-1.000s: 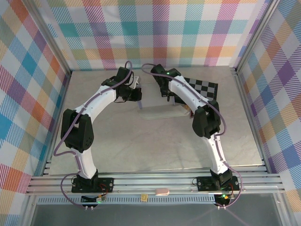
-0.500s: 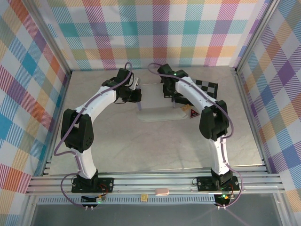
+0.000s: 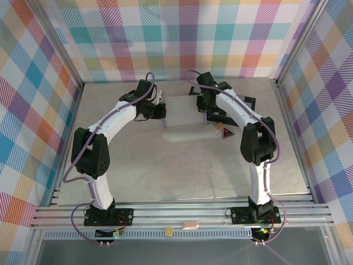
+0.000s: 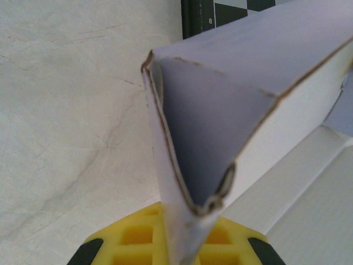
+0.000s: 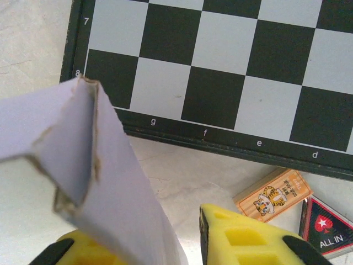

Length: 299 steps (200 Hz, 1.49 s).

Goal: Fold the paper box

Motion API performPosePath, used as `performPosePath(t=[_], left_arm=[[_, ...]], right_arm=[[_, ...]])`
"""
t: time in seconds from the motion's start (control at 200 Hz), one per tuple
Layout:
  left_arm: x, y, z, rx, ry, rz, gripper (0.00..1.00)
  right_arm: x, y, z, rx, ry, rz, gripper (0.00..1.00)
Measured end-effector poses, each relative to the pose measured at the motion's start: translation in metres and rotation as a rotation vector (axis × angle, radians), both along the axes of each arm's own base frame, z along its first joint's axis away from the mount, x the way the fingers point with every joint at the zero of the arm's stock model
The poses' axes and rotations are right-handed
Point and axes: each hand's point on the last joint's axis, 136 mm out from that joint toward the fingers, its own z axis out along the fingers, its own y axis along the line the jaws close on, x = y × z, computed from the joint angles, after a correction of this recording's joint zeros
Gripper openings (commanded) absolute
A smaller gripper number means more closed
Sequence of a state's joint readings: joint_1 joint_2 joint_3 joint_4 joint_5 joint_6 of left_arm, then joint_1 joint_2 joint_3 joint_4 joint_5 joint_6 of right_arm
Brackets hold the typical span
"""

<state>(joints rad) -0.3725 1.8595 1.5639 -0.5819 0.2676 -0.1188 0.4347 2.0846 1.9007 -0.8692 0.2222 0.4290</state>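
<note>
The paper box [image 3: 185, 132] is set at the middle of the tabletop [image 3: 165, 171], toward its far edge, with one panel raised between the arms. Its left corner is clamped by the left gripper [image 4: 174, 251]. The right gripper [image 5: 160, 245] is parted, with the right corner lying loose between its fingers.

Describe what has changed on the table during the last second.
On the paper box, the big flap stayed about as it was; the right gripper shifted rightward and opened its jaws. The left gripper stayed shut on the box's left edge, and the chessboard kept its place.
</note>
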Motion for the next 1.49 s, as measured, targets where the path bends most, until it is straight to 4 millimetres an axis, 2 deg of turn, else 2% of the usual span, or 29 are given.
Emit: performPosePath(t=[0.07,0.22,0.45,0.54,0.62,0.79,0.89,1.165,1.34,1.415,1.495], left_arm=[[0.000,0.000,0.000,0.000,0.001,0.000,0.00],[0.001,-0.001,0.001,-0.003,-0.005,-0.001,0.00],[0.002,-0.002,0.002,-0.008,-0.009,0.004,0.00],[0.001,-0.001,-0.004,-0.001,-0.002,0.022,0.00],[-0.002,0.001,-0.016,0.011,0.011,0.038,0.00],[-0.019,0.004,-0.058,0.053,0.063,0.076,0.00],[-0.025,0.008,-0.074,0.060,0.081,0.104,0.03],[-0.019,0.007,-0.096,0.048,0.089,0.140,0.13],[-0.015,0.009,-0.099,0.052,0.085,0.167,0.15],[-0.014,0.010,-0.102,0.057,0.087,0.180,0.15],[-0.013,0.010,-0.104,0.063,0.082,0.188,0.10]], right_arm=[[0.002,-0.001,0.001,0.004,-0.005,0.001,0.26],[0.003,0.003,0.002,0.011,-0.008,0.033,0.00],[-0.002,0.000,0.008,-0.096,-0.017,0.005,0.00],[-0.008,0.001,0.007,-0.134,-0.020,-0.023,0.00],[-0.017,0.002,-0.002,-0.161,-0.012,-0.041,0.00],[-0.043,0.005,-0.027,-0.225,0.026,-0.055,0.00],[-0.052,0.009,-0.034,-0.241,0.036,-0.060,0.00],[-0.057,0.008,-0.040,-0.254,0.042,-0.074,0.00],[-0.058,0.008,-0.042,-0.256,0.044,-0.072,0.00],[-0.057,0.009,-0.042,-0.256,0.043,-0.072,0.00],[-0.058,0.009,-0.042,-0.257,0.043,-0.071,0.00]])
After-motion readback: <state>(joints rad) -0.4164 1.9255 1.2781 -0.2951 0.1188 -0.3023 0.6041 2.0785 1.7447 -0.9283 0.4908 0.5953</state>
